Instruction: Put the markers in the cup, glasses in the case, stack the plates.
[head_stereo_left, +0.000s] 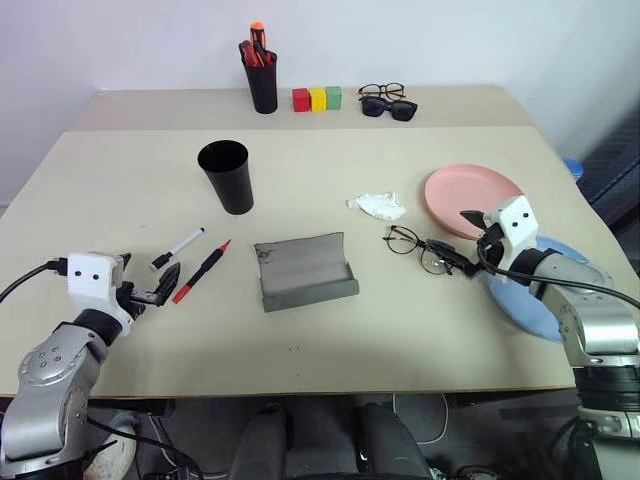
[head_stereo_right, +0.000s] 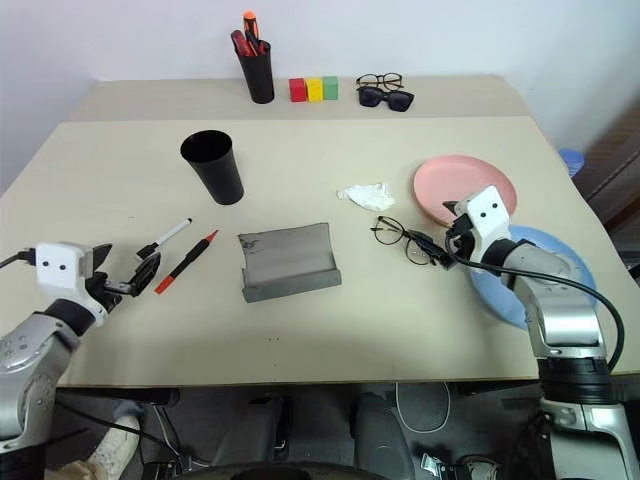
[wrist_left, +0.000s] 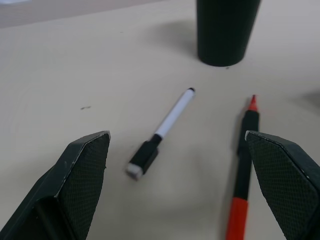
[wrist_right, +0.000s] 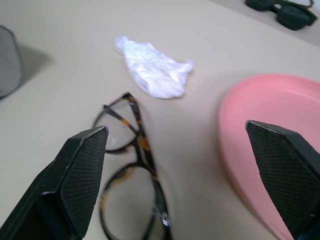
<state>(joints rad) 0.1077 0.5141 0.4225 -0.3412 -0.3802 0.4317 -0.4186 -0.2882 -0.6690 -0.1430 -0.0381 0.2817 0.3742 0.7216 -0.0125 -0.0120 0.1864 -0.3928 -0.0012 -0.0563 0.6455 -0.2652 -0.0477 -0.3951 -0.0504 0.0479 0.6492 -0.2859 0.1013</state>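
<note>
A white marker (head_stereo_left: 178, 248) and a black marker with red ends (head_stereo_left: 202, 271) lie side by side on the table, near the black cup (head_stereo_left: 226, 176). My left gripper (head_stereo_left: 150, 282) is open just short of them, and both show between its fingers: white marker (wrist_left: 167, 131), red-ended marker (wrist_left: 242, 170). The thin-rimmed glasses (head_stereo_left: 418, 246) lie right of the grey case (head_stereo_left: 305, 270), which lies open. My right gripper (head_stereo_left: 462, 240) is open beside the glasses (wrist_right: 132, 170). The pink plate (head_stereo_left: 470, 198) sits behind it. My right arm partly covers the blue plate (head_stereo_left: 530, 305).
A crumpled white tissue (head_stereo_left: 377, 205) lies between the case and the pink plate. On the back table stand a black pen holder (head_stereo_left: 262, 75) with orange pens, three coloured blocks (head_stereo_left: 317, 98), and dark sunglasses (head_stereo_left: 388, 107) with another pair behind.
</note>
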